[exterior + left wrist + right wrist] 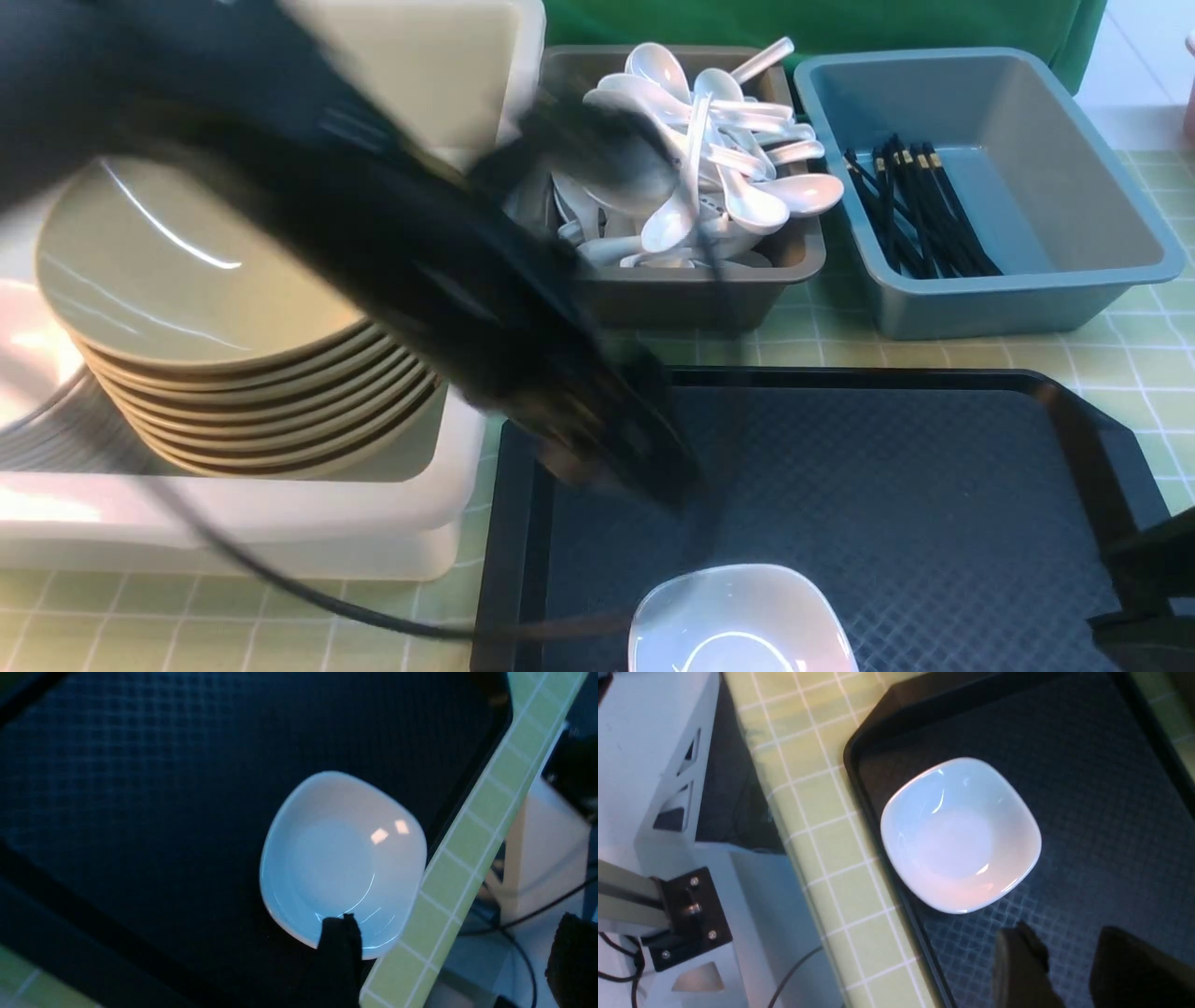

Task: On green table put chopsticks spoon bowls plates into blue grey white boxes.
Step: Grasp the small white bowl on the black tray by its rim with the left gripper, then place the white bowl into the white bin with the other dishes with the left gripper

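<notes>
Here, white bowl [742, 621] on black tray [934, 485], right end effector [1064, 940] partly open

One bowl [742, 621], one tray [934, 485], three boxes [1102, 187], one plate stack [215, 308].

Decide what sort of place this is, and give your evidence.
Probably a canteen-style dish-sorting station: stacked plates in a white box, spoons heaped in a grey box, chopsticks in a blue box, beside a black serving tray.
</notes>
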Motion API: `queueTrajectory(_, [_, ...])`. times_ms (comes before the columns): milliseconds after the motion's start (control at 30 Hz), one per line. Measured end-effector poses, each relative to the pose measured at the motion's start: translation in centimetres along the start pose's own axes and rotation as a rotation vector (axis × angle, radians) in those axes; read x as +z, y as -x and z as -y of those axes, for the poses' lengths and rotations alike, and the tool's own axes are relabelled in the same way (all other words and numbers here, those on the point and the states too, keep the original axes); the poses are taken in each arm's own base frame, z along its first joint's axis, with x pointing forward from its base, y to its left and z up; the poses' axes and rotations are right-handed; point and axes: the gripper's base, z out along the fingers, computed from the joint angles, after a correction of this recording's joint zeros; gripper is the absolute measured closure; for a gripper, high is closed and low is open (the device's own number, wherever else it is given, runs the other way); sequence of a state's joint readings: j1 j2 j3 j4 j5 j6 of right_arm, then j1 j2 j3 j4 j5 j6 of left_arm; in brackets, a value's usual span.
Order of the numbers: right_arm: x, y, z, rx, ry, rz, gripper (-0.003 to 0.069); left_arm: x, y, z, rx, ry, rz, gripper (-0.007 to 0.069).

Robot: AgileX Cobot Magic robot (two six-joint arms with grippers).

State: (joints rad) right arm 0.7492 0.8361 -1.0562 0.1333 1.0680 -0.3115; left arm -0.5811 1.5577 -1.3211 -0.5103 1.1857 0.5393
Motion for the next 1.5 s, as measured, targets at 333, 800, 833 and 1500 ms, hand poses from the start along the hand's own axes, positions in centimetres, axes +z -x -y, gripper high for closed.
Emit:
queueTrajectory(333, [0.0,0.1,0.0,0.002,-0.005,0.015,0.0423,10.9,3.5,-2.4,0.427,-0.061,-0.280,0.0106])
queueTrajectory(800, [0.0,0.1,0.0,-0.022,-0.004,0.016,0.0423,16.4,2.5,-5.6,0.370,-0.146,-0.368,0.0391])
queueTrajectory(833, [0.0,0.1,0.0,-0.023,-0.004,0.016,0.0423,16.4,2.4,-5.9,0.356,-0.150,-0.359,0.0447])
queueTrajectory(1500, [-0.1,1.3,-0.2,0.005,0.019,0.147,0.0423,-7.3,2.0,-7.4,-0.188,-0.035,0.334,0.0610])
